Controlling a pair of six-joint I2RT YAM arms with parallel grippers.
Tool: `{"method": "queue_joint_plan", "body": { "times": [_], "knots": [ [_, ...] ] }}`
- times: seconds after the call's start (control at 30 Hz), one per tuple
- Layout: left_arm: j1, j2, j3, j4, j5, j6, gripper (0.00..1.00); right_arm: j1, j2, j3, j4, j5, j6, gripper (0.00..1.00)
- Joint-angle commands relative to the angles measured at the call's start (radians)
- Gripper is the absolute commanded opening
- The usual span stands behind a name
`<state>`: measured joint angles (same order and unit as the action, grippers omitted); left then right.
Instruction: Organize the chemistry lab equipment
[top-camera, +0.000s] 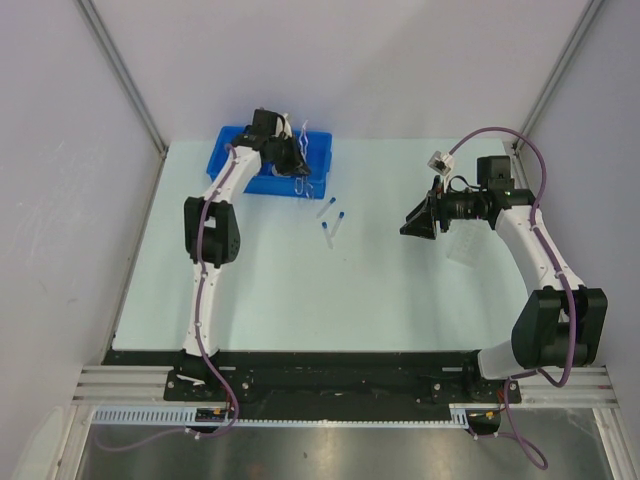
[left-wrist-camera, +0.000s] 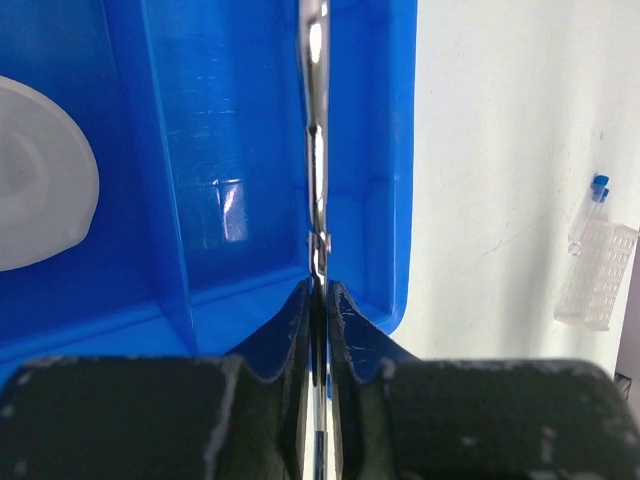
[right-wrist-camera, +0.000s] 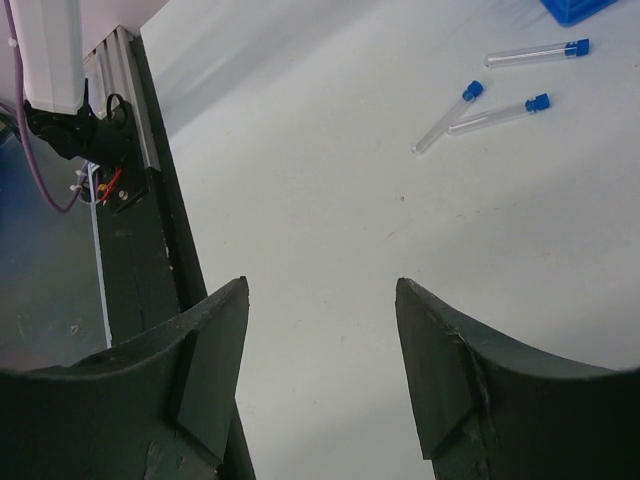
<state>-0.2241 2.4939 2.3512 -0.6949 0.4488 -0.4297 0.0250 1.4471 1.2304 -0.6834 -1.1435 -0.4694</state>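
My left gripper (top-camera: 295, 163) is shut on the silver wire tongs (left-wrist-camera: 316, 150) and holds them over the right compartment of the blue bin (left-wrist-camera: 375, 120). In the top view the tongs (top-camera: 305, 186) hang at the bin's near right corner. A white round dish (left-wrist-camera: 35, 200) lies in the bin's left compartment. Three clear tubes with blue caps (top-camera: 330, 220) lie on the table right of the bin and also show in the right wrist view (right-wrist-camera: 497, 115). My right gripper (top-camera: 418, 220) is open and empty above the table. The clear tube rack (top-camera: 465, 246) lies under the right arm. No wooden-handled tools show.
The blue bin (top-camera: 240, 160) stands at the table's far left. In the left wrist view the rack (left-wrist-camera: 600, 275) has one blue-capped tube (left-wrist-camera: 592, 205) beside it. The black base rail (right-wrist-camera: 140, 250) runs along the table's near edge.
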Motion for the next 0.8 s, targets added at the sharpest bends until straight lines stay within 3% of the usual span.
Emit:
{"method": "queue_joint_plan", "body": {
  "times": [0.0,0.43,0.77],
  "knots": [
    [-0.007,0.008,0.057,0.043,0.024,-0.026,0.15,-0.007,-0.030,0.000,-0.002,-0.035,-0.017,0.65],
    [-0.008,0.002,0.066,0.035,0.008,-0.029,0.24,-0.008,-0.025,0.000,-0.010,-0.036,-0.025,0.66],
    [0.028,-0.104,0.060,0.058,-0.039,-0.058,0.50,-0.014,-0.013,0.000,-0.028,-0.022,-0.055,0.65]
  ]
}}
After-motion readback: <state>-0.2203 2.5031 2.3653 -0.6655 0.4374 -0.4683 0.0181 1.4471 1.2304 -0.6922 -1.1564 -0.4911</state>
